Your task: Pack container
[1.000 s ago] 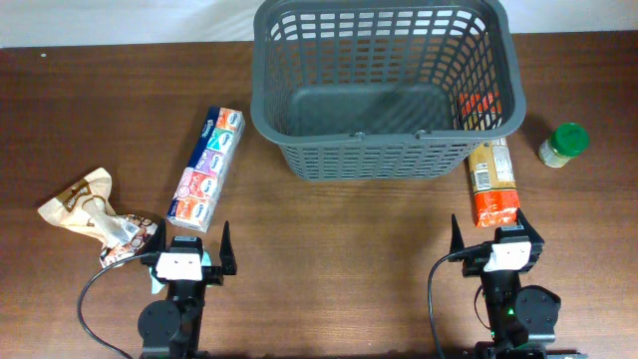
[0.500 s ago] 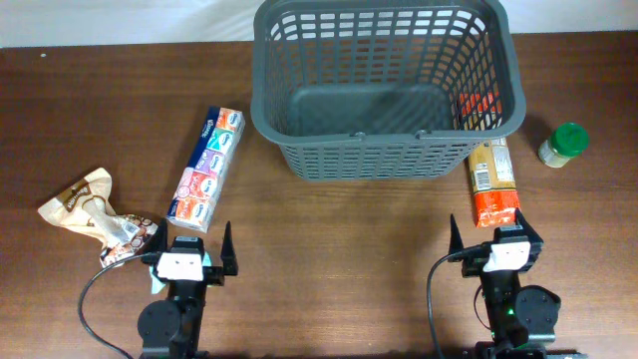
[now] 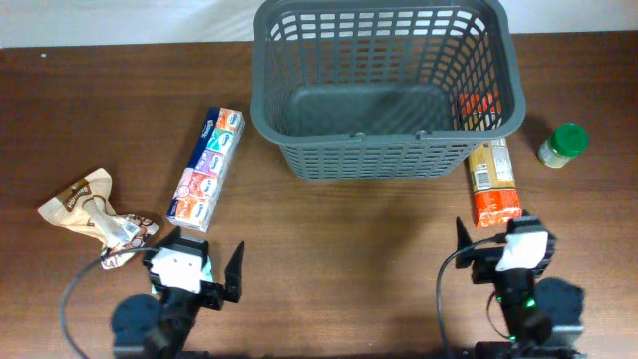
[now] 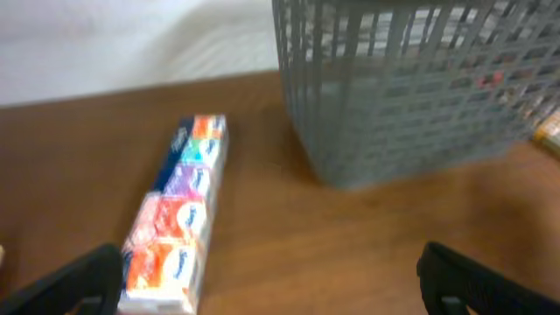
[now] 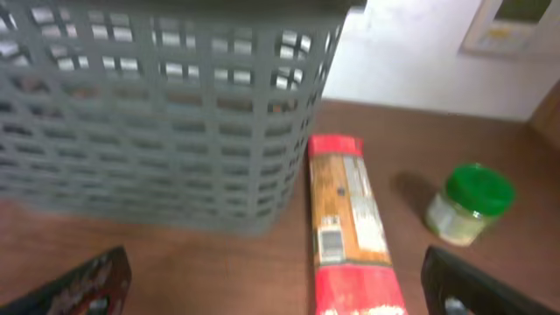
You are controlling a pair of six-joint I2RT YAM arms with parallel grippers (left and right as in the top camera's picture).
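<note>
We find the container (image 3: 379, 158) — a big dark grey lattice basket — at the far middle of the table (image 3: 339, 229). Its solid floor is bare, so we judge the packing not yet begun. Both arms sit at the near edge. The left gripper (image 3: 199, 249) has its fingers spread wide with nothing between them, and the right gripper (image 3: 498, 231) is likewise wide apart and empty (in each wrist view the fingertips show only at the bottom corners).

The relation that matters is on the right. A long pasta packet (image 3: 493, 184) lies straight ahead of the right gripper and near it. Its long axis runs away from the gripper, alongside the container's right end wall, and its far end sits just beside that wall. In the right wrist view the packet lies between the fingers, a little right of the middle, so the jaws stand across its narrow width. We think a short reach forward with a small shift right would straddle it. From there the container lies up and to the left.

The left gripper is the nearer one to the tissue pack (image 3: 206, 170). That pack lies ahead of it and slightly left, its long axis also pointing away and leaning a little toward the container. A crumpled snack packet (image 3: 95, 209) lies further left — a green-lidded jar (image 3: 564, 145) stands right of the pasta.
</note>
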